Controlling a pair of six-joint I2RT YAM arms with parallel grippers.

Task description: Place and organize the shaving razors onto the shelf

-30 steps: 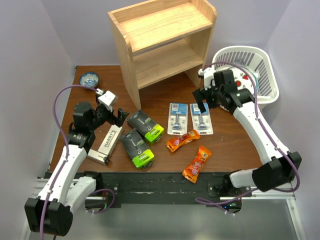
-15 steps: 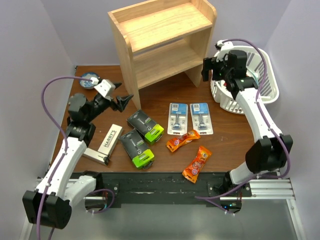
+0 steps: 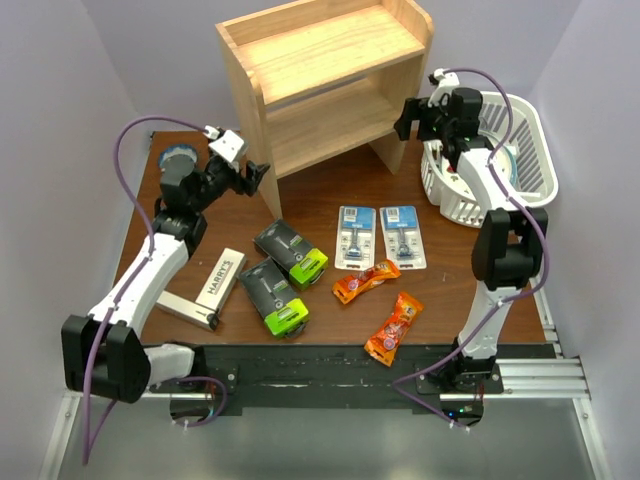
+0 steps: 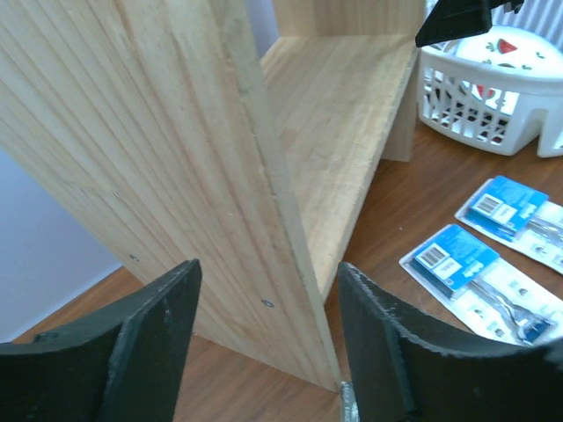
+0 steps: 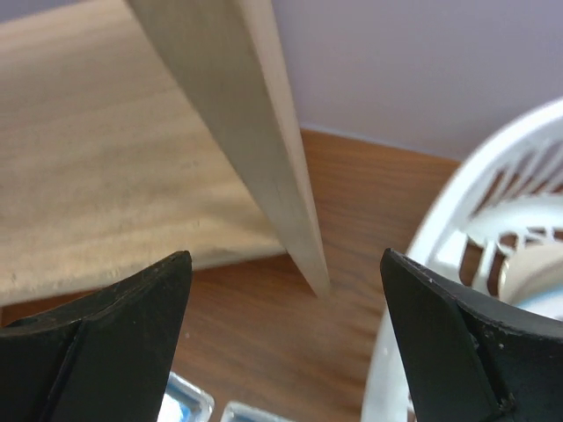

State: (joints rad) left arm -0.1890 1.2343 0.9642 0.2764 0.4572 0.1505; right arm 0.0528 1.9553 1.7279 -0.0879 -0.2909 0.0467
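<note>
Moved since half a second ago: left gripper (image 3: 255,175), up and in to the front edge of the shelf's (image 3: 330,60) left side panel; right gripper (image 3: 405,118), further in to the right panel's front edge, just beside the basket (image 3: 520,130). Left jaws spread wide, nothing held, panel edge seen between the fingers (image 4: 149,343) in the wrist view, contact not clear. Right jaws likewise wide apart and empty, panel edge between them too. All razors (image 3: 403,236) down on the table (image 3: 320,190) in front of the shelf, unmoved: two blister cards (image 3: 354,237) side by side near the middle, two black boxes (image 3: 291,253) with green ends left of them, HARRY'S box (image 3: 212,285) furthest left. Two snack packets (image 3: 365,280) on the near side of the cards, one right at their near edge.
</note>
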